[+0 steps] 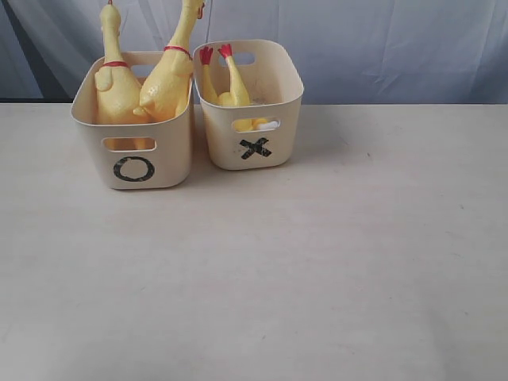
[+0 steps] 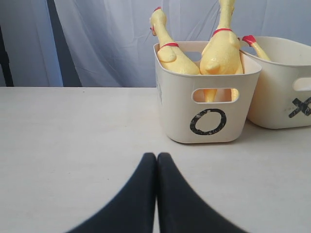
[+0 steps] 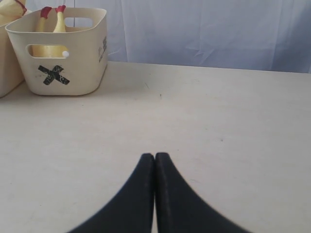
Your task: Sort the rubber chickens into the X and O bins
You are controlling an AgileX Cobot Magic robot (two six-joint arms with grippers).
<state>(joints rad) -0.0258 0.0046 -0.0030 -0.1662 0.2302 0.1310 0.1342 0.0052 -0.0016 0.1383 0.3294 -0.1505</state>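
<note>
A pale matte table (image 1: pixel 317 278) fills the scene, with a bluish-white cloth backdrop (image 1: pixel 381 48) hanging behind its far edge. The two bins stand just beside each other near that far edge, on the left half of the exterior view, and only plain tabletop runs from them toward the camera. In the left wrist view the left gripper (image 2: pixel 156 158) hovers low over the table with its two black fingers pressed together along their length. It holds nothing and touches nothing, and it is apart from the bin ahead of it. The right gripper (image 3: pixel 154 158) looks the same in its own view, with its jaws fully closed and empty over bare tabletop, well apart from the bins. The O bin (image 1: pixel 87 119), a cream tub with rounded corners, a slot handle and a black O on its front wall, holds two of the rubber chickens. The first chicken (image 1: pixel 115 87) and the second chicken (image 1: pixel 168 79) both stand upright in it. Their necks, each with a red band, rise above the rim, and their yellow bodies show through the slot. The matching X bin (image 1: pixel 290 119), marked with a black X, holds the third chicken (image 1: pixel 232 83). This one is head down, with its two red feet poking up over the rim and yellow showing through the slot handle.
</note>
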